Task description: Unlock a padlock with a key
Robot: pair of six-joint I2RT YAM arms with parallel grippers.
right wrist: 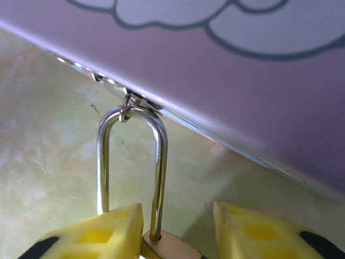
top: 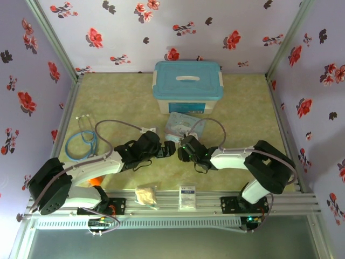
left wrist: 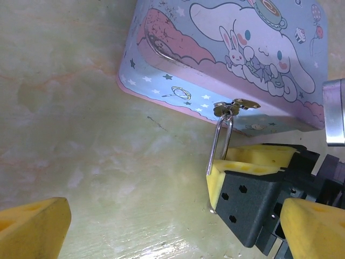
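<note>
Find the padlock point(right wrist: 168, 248) on the near side of the cartoon tin point(left wrist: 226, 54), hooked by its thin silver shackle point(right wrist: 158, 183) through a small hasp point(left wrist: 235, 106) on the tin's wall and lying out from the tin over the pale green table point(left wrist: 81, 135). See the right gripper point(right wrist: 177, 226) just beside the tin on that same side, with yellow fingers point(right wrist: 102, 237) apart and straddling the brass body (one finger hard against the brass and hiding the foot of one shackle leg, the other leaving a sliver of gap), so no clamp to report. Note the left gripper point(left wrist: 175, 216) also off the tin's near side, spread to its widest, holding nothing, with both pads clear of the lock. Beyond the tin, spot a white box with a blue lid point(top: 187, 86); well off to the tin's left, a blue stethoscope point(top: 81, 141) lying flat
</note>
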